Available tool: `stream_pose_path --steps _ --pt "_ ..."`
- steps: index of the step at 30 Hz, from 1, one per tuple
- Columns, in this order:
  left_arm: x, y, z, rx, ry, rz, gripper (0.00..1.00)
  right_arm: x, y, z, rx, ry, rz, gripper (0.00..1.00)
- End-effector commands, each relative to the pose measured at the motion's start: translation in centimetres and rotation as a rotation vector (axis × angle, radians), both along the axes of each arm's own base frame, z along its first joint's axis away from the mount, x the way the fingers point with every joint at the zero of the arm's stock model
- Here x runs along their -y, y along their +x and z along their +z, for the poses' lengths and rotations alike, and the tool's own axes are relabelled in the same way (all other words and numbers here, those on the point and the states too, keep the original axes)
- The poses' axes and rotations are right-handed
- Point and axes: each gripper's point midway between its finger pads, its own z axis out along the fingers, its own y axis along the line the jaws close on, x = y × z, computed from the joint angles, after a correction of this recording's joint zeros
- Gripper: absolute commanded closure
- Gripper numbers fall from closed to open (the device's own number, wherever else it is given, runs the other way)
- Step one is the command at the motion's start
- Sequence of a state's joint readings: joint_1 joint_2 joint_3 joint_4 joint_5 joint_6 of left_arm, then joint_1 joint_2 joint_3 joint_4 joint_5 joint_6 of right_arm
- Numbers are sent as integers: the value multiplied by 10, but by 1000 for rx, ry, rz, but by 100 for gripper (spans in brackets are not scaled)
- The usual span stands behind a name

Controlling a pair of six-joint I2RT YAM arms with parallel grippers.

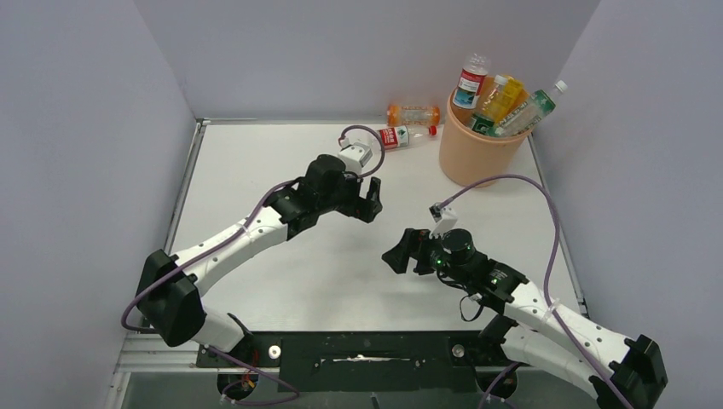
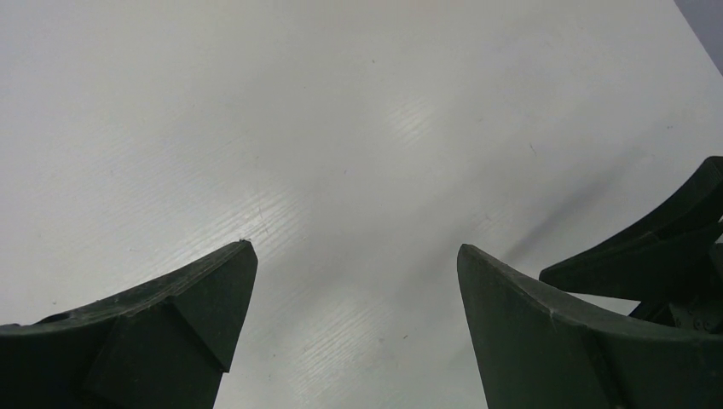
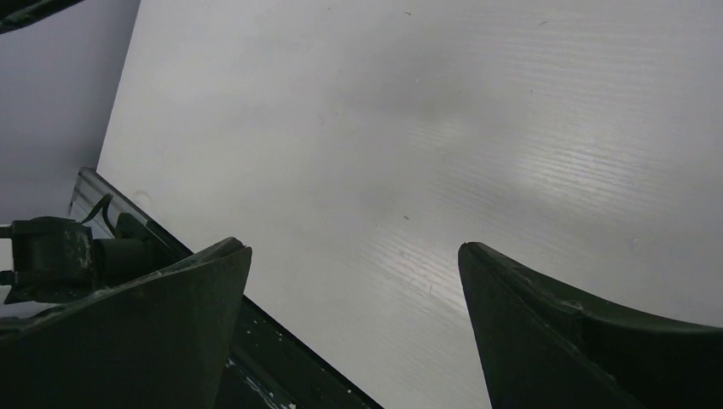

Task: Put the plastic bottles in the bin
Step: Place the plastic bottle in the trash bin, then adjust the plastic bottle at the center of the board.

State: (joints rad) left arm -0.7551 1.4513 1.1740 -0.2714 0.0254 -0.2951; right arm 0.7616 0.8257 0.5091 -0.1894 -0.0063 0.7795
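The peach-orange bin stands at the table's back right with several bottles sticking out: a clear red-labelled one, a yellow one and a green-labelled one. Two bottles lie on the table by the back wall: an orange one and a clear red-labelled one. My left gripper is open and empty at mid-table, in front of the lying bottles; in its wrist view only bare table shows. My right gripper is open and empty, nearer the front; it sees table, grey wall and the black front rail.
Grey walls close the white table on the left, back and right. The right gripper's fingers show at the right edge of the left wrist view. The black front rail shows in the right wrist view.
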Motion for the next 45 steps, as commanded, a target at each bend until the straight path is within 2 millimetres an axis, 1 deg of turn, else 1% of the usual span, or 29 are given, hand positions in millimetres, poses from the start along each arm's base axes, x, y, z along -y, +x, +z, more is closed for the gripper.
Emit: stream_pose_path --steps 1,3,5,6,8,10,14,17,20,22,26,31,35,41,45 --pt "6 20 32 106 11 9 11 4 3 17 55 45 -41 2" --pt "3 31 32 133 41 24 11 4 0 17 50 44 -29 2" --pt "1 45 25 141 52 39 11 4 -2 14 42 34 -19 2" --pt "0 54 18 135 56 45 11 4 -3 13 39 28 -16 2" --pt "-2 74 11 135 55 51 11 5 -4 10 30 20 -13 2" --pt "-5 98 4 139 65 57 11 6 -6 9 21 21 -12 2" --pt "-12 157 -13 152 109 62 11 6 -6 9 2 30 -29 2" --pt "-15 200 -21 185 125 67 11 6 -6 9 -3 32 -36 2" --pt "-16 234 -27 219 105 65 11 7 -4 10 -11 16 -35 2" --pt "-14 250 -34 232 92 48 11 5 -4 11 -14 9 -27 2" --pt "-4 271 -53 280 77 -30 11 2 -3 18 -6 20 -14 2" --pt "14 285 -65 362 60 -143 11 4 -3 19 -7 14 -18 2" --pt "22 299 -65 399 42 -180 11 3 -3 15 -20 11 -19 2" --pt "22 322 -59 479 21 -170 11 -3 0 12 -44 -8 -5 2" --pt "28 330 -61 518 8 -205 10 -6 3 14 -47 -14 0 2"
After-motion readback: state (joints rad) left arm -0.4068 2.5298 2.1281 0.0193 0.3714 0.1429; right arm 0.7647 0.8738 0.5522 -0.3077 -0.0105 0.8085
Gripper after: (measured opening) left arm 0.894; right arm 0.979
